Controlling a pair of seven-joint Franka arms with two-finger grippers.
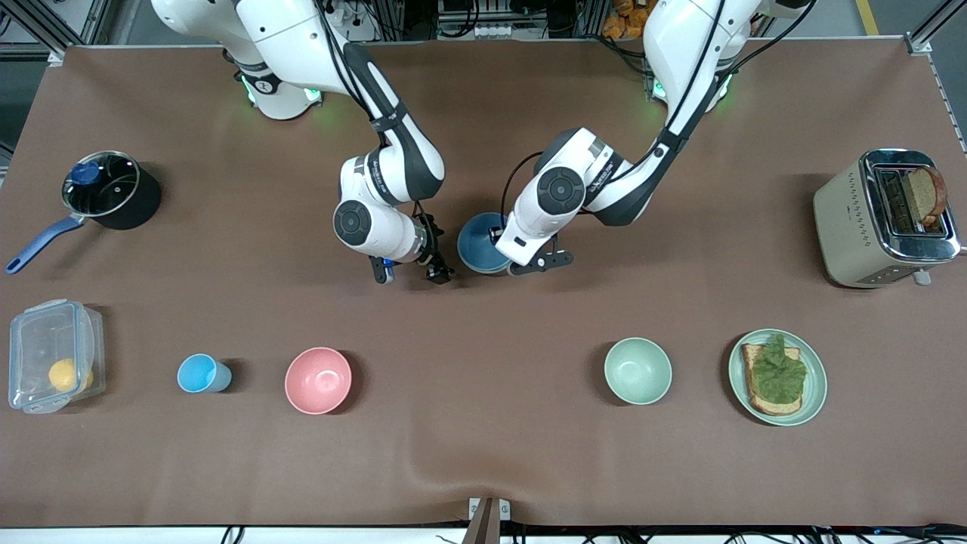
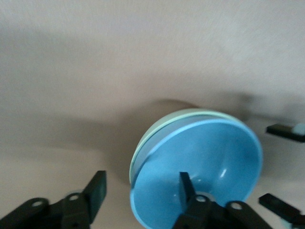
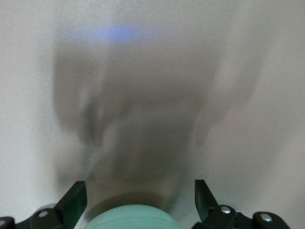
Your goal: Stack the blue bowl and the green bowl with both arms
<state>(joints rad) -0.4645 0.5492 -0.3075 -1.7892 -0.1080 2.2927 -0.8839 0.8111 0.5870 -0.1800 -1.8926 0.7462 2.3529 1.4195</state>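
Inside green bowl (image 2: 143,143), smooth round blue bowl (image 2: 214,162)

Brown table (image 1: 483,453) — bowls, toaster (image 1: 880,219), pot (image 1: 113,189)

A high camera across the bench (image 1: 483,453) faces my two bases and takes in everything. My wrist cameras look down from close range; the left one shares the blue bowl (image 2: 209,167) with the front view.

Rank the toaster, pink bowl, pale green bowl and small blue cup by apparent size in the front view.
1. toaster, clearly largest.
2. pink bowl and pale green bowl: look alike, so unranked.
3. small blue cup, smallest.
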